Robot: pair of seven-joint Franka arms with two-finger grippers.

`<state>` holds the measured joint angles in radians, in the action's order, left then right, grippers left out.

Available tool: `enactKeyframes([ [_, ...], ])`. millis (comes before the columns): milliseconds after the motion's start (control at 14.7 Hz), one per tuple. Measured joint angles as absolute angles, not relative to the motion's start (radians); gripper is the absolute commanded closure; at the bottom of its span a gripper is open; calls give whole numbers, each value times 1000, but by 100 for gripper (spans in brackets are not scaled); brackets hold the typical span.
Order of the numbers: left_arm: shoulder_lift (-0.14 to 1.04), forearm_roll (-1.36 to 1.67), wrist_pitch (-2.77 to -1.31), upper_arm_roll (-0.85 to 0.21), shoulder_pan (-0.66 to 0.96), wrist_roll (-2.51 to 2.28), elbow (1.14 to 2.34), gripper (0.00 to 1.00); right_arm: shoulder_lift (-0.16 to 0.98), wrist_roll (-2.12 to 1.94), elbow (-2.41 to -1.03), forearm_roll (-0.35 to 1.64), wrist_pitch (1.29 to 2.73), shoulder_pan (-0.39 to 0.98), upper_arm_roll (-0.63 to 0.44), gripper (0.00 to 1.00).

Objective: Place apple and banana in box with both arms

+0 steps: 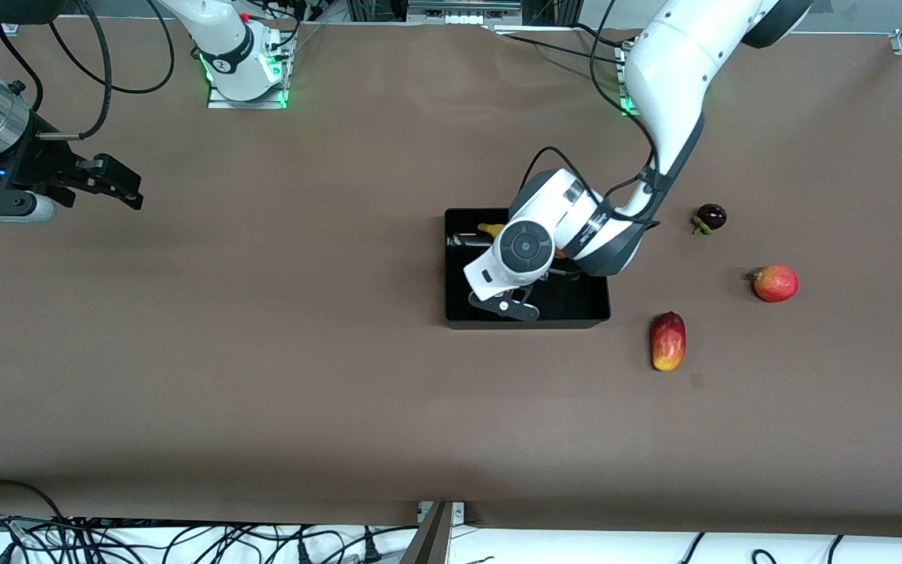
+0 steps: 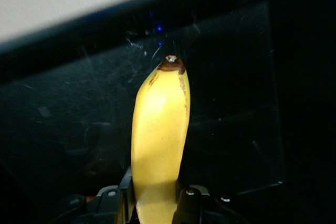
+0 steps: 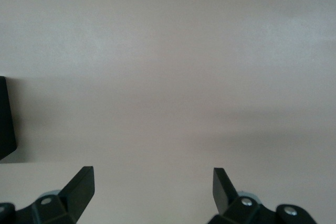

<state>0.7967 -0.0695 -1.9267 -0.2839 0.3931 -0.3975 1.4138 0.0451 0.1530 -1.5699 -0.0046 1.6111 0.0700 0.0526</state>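
The black box [image 1: 576, 305] stands mid-table. My left arm reaches down into it, and its wrist hides the gripper in the front view. In the left wrist view my left gripper [image 2: 155, 199] is shut on the yellow banana [image 2: 160, 124], which points away over the box's glossy floor [image 2: 236, 103]. The banana's end [image 1: 488, 229] peeks out by the box wall nearest the robots. The apple is hidden. My right gripper [image 1: 118, 184] waits open and empty over bare table at the right arm's end; it also shows in the right wrist view [image 3: 153, 182].
Outside the box toward the left arm's end lie a red-yellow mango-like fruit [image 1: 668, 341], a rounder pink-red fruit with a nub [image 1: 775, 283] and a small dark purple fruit [image 1: 710, 217]. Cables run along the table's front edge.
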Motion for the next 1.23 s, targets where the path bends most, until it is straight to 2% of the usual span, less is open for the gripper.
enactKeyframes([
  [68,817,-70,-1931,-284,394,-401,1413,63,45,153,-1570,-5,1611,70,53,0],
  [136,833,-70,-1938,-283,394,-403,1412,1,45,153,-1570,-5,1611,70,53,0],
  [409,836,-67,-1941,-282,392,-426,1380,0,45,153,-1570,-5,1611,70,54,0],
  [614,765,-67,-1903,-265,382,-465,1328,0,45,153,-1569,-5,1610,70,55,0],
  [955,507,-67,-1588,-247,178,-465,1235,0,45,153,-1568,-5,1610,70,57,0],
  [1091,433,-67,-1446,-246,86,-426,1206,0,45,154,-1568,-5,1610,70,58,0],
  [1227,380,-66,-1371,-232,23,-297,1206,0,45,154,-1568,-5,1610,70,58,0],
])
